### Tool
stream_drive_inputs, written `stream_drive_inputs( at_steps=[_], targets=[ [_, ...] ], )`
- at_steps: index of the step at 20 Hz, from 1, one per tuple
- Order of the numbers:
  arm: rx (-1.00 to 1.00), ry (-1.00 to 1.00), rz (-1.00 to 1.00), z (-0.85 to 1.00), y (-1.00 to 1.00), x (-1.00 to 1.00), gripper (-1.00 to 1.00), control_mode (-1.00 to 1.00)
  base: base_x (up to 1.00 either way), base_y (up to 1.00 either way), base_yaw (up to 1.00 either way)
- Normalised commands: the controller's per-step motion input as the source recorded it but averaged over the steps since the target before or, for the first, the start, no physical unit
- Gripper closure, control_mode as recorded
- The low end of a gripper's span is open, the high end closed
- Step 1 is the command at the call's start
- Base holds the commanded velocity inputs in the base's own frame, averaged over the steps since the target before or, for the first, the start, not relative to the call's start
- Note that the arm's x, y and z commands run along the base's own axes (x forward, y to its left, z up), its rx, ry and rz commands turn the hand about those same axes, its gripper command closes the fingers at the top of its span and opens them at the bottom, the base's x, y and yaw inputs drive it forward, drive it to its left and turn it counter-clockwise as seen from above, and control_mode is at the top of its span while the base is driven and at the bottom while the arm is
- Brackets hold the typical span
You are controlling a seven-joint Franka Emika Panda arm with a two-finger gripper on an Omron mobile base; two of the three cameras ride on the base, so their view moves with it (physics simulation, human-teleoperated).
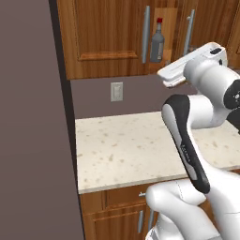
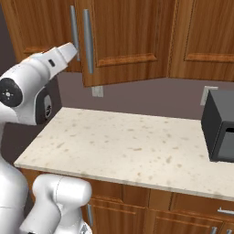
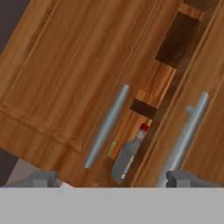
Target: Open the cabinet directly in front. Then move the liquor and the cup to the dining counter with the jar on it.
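Plainly the cabinet [image 1: 112, 42] doors stand barely ajar, so the hand [image 3: 111, 179], wide open and empty, could clip a door edge reaching for the liquor [image 1: 157, 42].

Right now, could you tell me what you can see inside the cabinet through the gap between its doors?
Inside the cabinet, the liquor stands upright in the gap. In the hand view a sliver of the green cup shows beside it. The doors cover the rest of the interior.
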Motion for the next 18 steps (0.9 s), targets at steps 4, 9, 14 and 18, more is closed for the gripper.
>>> stream_drive_inputs(
  at_steps=[4,9,14,18],
  targets=[
    [-0.34,0.40,-0.01,0.00,0.67,0.16,-1.00,-1.00,0.00,0.00,0.00],
    [-0.30,0.33,-0.07,0.00,0.41,0.05,-1.00,-1.00,0.00,0.00,0.00],
    [0.00,0.00,0.00,0.00,0.00,0.05,-1.00,-1.00,0.00,0.00,0.00],
    [-0.02,0.00,0.00,-0.12,-0.02,0.26,-1.00,-1.00,0.00,0.00,0.00]
  ],
)
